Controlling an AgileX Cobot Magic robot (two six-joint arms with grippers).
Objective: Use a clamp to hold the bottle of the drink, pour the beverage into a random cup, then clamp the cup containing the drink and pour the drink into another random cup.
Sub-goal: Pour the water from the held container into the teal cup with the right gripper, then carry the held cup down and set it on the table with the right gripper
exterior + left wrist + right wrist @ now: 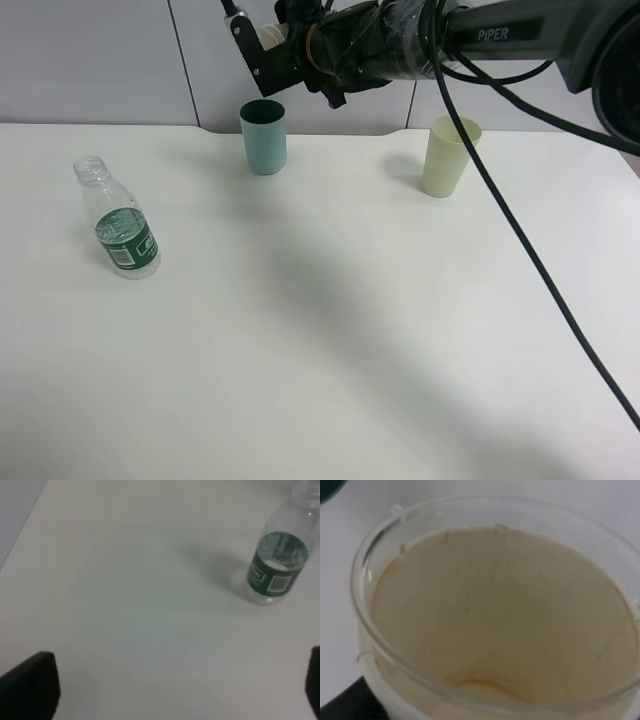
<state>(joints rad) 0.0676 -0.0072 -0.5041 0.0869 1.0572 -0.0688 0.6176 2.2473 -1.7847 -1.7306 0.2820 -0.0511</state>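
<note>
The clear cup [495,625] fills the right wrist view from close up: a rolled, glossy rim and a pale pinkish-tan inside, with a tan liquid visible in it. In the high view only a small pale patch of the cup [270,36] shows, tipped on its side inside the right claw [262,45], high at the far side of the scene. The right claw is closed on this cup and holds it in the air just above the teal tumbler [264,136], a little to the right of that tumbler's mouth. The right arm [470,40], black and lettered PIPER, reaches in from the right, with black cables [520,250] hanging down from it across the right side.

The teal tumbler stands upright on the white surface [330,340] at the far edge, left of centre. A dark teal corner in the right wrist view may be its rim, though that is too little to be sure. A pale yellow-green tumbler [449,157] stands upright to the right of it, well apart.

The bottle [117,223] stands on the left side of the surface, capless, clear, with a green label round its middle, well apart from both tumblers. The left wrist view shows the same bottle [280,565] beyond the left claw [175,690], whose two dark fingertips [30,685] sit wide apart at the edges of the view, open, holding nothing, above bare surface.
</note>
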